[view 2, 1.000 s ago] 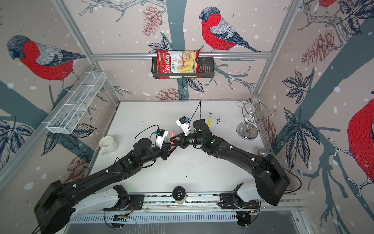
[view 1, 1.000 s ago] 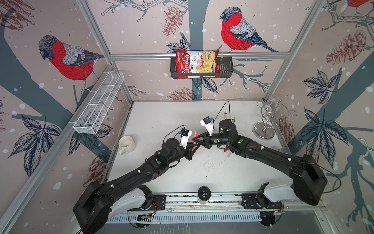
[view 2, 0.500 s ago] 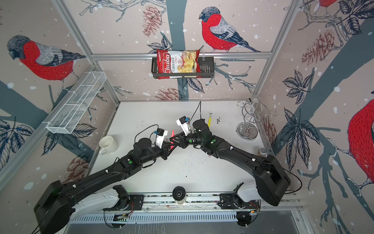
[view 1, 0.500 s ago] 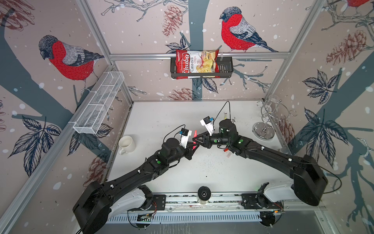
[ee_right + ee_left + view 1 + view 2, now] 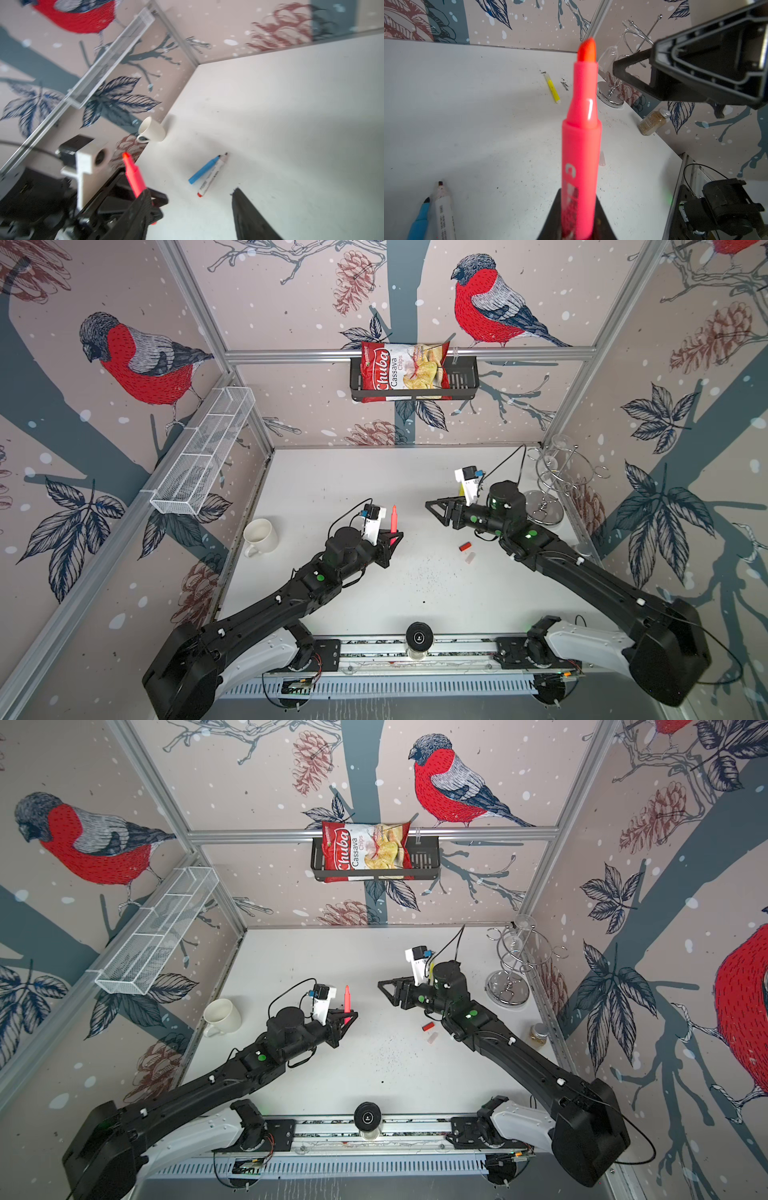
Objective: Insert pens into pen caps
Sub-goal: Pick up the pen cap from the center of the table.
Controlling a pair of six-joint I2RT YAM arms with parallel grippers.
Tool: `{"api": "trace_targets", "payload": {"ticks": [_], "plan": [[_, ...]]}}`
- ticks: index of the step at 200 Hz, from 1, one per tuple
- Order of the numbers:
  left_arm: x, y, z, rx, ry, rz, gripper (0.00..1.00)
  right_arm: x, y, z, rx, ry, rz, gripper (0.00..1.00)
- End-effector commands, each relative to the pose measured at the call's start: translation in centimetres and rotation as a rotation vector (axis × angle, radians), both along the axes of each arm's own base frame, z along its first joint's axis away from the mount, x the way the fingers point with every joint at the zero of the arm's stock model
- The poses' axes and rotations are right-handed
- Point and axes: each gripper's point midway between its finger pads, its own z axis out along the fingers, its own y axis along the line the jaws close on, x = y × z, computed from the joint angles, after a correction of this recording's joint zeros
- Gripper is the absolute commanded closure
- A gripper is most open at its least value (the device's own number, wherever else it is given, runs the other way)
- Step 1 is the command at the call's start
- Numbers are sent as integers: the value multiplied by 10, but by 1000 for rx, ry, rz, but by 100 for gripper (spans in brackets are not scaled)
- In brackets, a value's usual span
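At the near edge of the white tabletop [image 5: 415, 605], a black round camera knob [image 5: 419, 638] is sitting on the metal rail between the two arm bases. A little farther in, the left gripper [image 5: 392, 537] is clamping the neon pink marker pen [image 5: 394, 517] by its lower barrel and holding it upright above the table. In the left wrist view its orange tip is showing bare.

Close to that gripper, and showing only in the wrist views, the blue marker pen [image 5: 204, 170] and the white-bodied marker pen with a red end [image 5: 211, 178] are lying side by side on the table, touching, both with dark tips exposed.

Over by the right forearm, a small red tube cap [image 5: 465, 546] and a translucent whitish tube cap [image 5: 469, 558] are lying just beside each other.

The right gripper [image 5: 434, 510] is hovering well apart from the pink pen and pointing toward it, its jaws standing apart with nothing between them.

At the left edge a white ceramic mug [image 5: 259, 535] is standing upright. By the right wall a small glass spice jar with a silver lid [image 5: 539, 1033] is standing. Behind the right gripper the yellow marker pen [image 5: 552, 88] is lying flat, near a chrome wire glass stand [image 5: 548, 489].

On the back wall a black basket [image 5: 465, 381] is holding a red bag of cassava chips [image 5: 403, 371], and a white mesh tray [image 5: 203, 456] is hanging on the left wall.
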Motion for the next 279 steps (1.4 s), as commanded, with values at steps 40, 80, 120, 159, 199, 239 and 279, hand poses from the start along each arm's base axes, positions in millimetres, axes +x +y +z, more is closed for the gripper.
{"api": "trace_targets", "payload": {"ticks": [40,80,120,159,199,239,279], "plan": [[9,10,0,60,-43,61,100,19,-83,-55,-162,361,-489,37],[10,11,-5,74,-35,66,100,12,-110,-94,-272,547,-665,36],[9,13,-7,77,-31,67,100,-3,-108,-143,-355,739,-670,37],[9,14,-7,75,-36,73,100,-15,-106,-175,-369,824,-679,41],[8,15,-7,69,-33,75,100,-25,-116,-194,-398,872,-723,42],[8,16,-7,68,-35,80,100,-32,-117,-212,-423,914,-728,45],[7,17,-8,75,-37,80,100,-36,-120,-221,-450,921,-740,48]]}}
